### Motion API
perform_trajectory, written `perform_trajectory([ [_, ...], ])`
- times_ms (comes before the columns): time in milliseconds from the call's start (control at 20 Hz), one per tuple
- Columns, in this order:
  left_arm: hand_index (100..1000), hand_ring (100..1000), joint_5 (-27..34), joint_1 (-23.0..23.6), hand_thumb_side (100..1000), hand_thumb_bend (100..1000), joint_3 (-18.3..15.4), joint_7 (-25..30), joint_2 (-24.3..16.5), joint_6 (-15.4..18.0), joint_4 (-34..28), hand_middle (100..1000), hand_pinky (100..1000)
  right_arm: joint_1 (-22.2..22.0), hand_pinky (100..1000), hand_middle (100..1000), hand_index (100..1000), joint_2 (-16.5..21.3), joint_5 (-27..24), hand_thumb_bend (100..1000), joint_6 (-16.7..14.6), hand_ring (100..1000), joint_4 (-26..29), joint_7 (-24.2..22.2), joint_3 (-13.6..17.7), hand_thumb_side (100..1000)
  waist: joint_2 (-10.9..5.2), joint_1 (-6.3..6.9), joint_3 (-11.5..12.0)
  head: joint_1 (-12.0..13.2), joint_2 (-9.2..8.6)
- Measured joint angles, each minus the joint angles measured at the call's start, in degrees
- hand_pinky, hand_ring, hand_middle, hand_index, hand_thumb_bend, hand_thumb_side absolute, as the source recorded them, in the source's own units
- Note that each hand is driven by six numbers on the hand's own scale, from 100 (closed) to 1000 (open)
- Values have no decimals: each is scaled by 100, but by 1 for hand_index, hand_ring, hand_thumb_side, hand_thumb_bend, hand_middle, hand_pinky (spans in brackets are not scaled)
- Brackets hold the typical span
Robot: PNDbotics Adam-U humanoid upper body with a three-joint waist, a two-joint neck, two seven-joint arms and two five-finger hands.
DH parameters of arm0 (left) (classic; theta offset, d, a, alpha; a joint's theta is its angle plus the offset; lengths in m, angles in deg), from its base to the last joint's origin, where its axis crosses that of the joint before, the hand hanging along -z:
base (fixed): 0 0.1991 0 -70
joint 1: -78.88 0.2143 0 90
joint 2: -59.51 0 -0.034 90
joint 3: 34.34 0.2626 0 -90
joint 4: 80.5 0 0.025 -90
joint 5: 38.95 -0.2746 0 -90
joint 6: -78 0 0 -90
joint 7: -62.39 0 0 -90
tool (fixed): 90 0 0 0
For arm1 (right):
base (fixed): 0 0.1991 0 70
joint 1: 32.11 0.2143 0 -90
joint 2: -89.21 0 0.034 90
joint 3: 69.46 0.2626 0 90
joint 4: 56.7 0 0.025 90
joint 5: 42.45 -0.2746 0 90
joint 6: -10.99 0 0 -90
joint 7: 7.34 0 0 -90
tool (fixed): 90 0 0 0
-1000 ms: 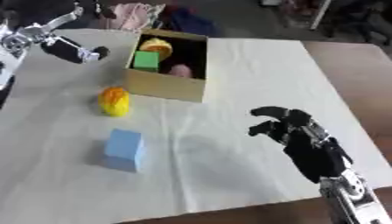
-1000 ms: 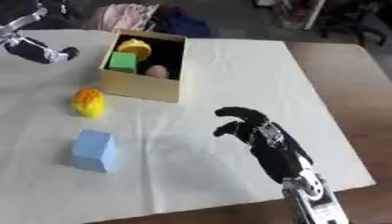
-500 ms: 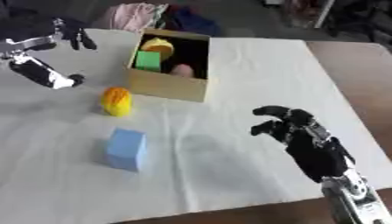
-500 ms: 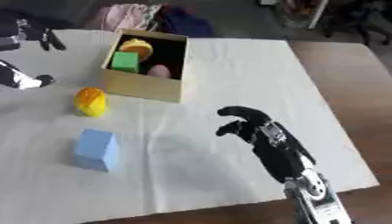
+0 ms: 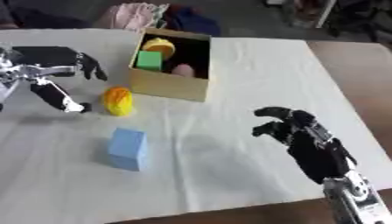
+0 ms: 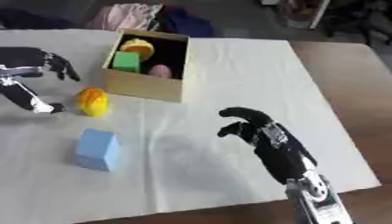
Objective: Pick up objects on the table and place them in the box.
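A cardboard box (image 5: pixel 170 83) stands at the back middle of the white cloth and holds a yellow thing (image 5: pixel 159 46), a green cube (image 5: pixel 148 61) and a pink thing (image 5: pixel 182 69). A yellow-orange object (image 5: pixel 118 100) lies just left of the box's front. A light blue block (image 5: pixel 128 148) stands nearer to me. My left hand (image 5: pixel 47 72) hangs open just left of the yellow-orange object, its thumb low and its fingers spread above. My right hand (image 5: pixel 305 139) hovers open at the right, empty, fingers slightly bent.
Pink and dark blue cloth bundles (image 5: pixel 159 16) lie beyond the box at the far edge. The white cloth (image 5: pixel 253 74) ends at the right, where bare brown table (image 5: pixel 358 74) shows. Dark furniture legs (image 6: pixel 321 13) stand at the back right.
My left hand has come down from the far left corner toward the yellow-orange object. The right hand has hardly moved. The things on the cloth lie as before.
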Motion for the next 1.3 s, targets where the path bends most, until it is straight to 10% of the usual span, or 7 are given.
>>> perform_trajectory([
  [600, 825, 641, -155, -185, 279, 296, 74, -284, 444, 50, 346, 690, 731, -14, 834, 808, 828, 0, 0, 100, 2, 671, -1, -2, -1, 955, -33, 0, 4, 18, 26],
  [1300, 460, 336, -623, -242, 228, 138, 149, -1427, 841, -109, 606, 321, 509, -14, 835, 808, 828, 0, 14, 100, 12, 670, -2, -13, -1, 957, -34, 0, 1, 24, 29],
])
